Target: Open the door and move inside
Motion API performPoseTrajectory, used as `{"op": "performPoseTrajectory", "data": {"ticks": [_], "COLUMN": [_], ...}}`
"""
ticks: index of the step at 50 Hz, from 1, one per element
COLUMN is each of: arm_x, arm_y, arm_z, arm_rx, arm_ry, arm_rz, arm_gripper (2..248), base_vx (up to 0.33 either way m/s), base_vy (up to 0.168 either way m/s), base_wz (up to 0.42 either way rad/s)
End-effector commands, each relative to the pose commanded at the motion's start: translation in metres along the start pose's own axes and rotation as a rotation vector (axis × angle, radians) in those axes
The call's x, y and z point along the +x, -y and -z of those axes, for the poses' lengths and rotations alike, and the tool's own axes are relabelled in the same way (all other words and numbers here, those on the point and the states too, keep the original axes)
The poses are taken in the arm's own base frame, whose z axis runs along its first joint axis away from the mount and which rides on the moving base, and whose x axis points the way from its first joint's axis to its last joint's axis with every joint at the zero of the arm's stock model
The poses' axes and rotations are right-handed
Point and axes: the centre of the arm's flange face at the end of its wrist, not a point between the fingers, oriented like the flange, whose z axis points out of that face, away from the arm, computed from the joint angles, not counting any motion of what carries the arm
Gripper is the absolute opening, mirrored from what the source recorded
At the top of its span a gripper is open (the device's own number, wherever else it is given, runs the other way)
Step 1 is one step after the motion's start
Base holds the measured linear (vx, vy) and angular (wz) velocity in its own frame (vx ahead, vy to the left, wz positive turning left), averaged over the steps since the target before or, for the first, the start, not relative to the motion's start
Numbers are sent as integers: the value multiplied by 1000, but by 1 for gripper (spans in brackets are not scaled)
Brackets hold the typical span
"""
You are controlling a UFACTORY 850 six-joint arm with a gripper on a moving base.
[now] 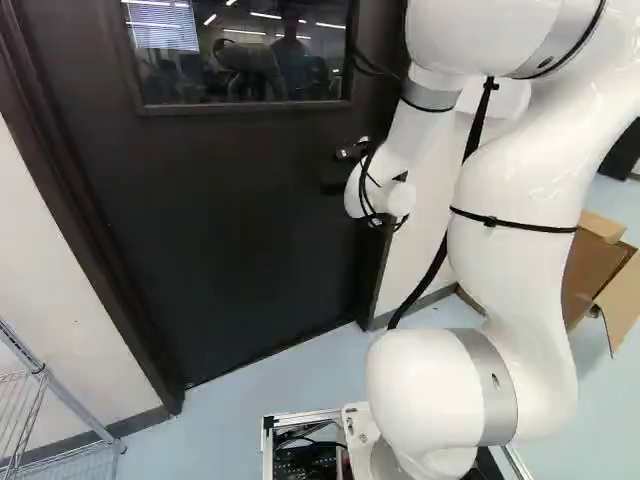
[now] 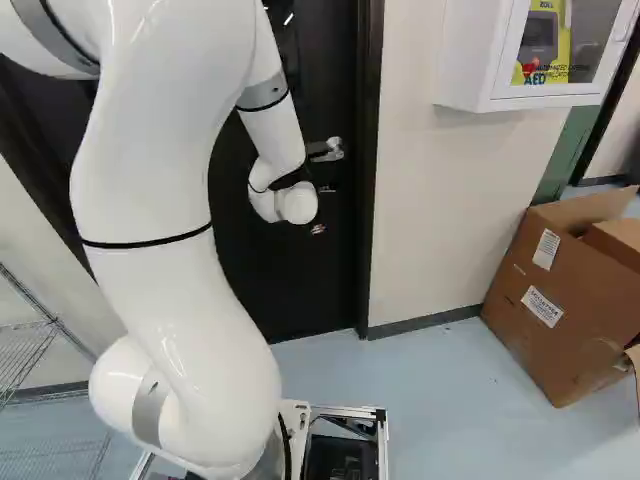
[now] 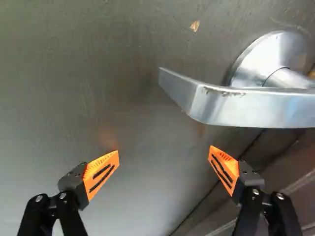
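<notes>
The black claw (image 1: 334,186) is mostly hidden by the arm's wrist (image 1: 375,195) in the base views; the wrist view shows its fingers spread wide, holding nothing. Ahead of it is the lever handle (image 3: 251,107), cut off at its hinge end, on the closed door (image 1: 220,210). The open carton's (image 2: 560,300) inside is hard to make out; the cabinet (image 2: 470,60) holds an AED (image 2: 542,45).

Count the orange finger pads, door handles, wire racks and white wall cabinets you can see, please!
Orange finger pads: 2
Door handle: 1
Wire rack: 1
White wall cabinet: 1
Total: 5
</notes>
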Motion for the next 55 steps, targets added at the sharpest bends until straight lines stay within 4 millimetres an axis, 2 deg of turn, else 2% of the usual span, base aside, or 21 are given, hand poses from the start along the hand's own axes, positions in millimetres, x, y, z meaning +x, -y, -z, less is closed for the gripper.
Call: {"op": "performPoseTrajectory", "data": {"ticks": [55], "arm_x": [16], "arm_y": [-7], "arm_z": [-111], "arm_rx": [27], "arm_ry": [-66], "arm_rz": [27], "arm_gripper": [247], "base_vx": [0], "base_vy": [0], "base_wz": [0]}}
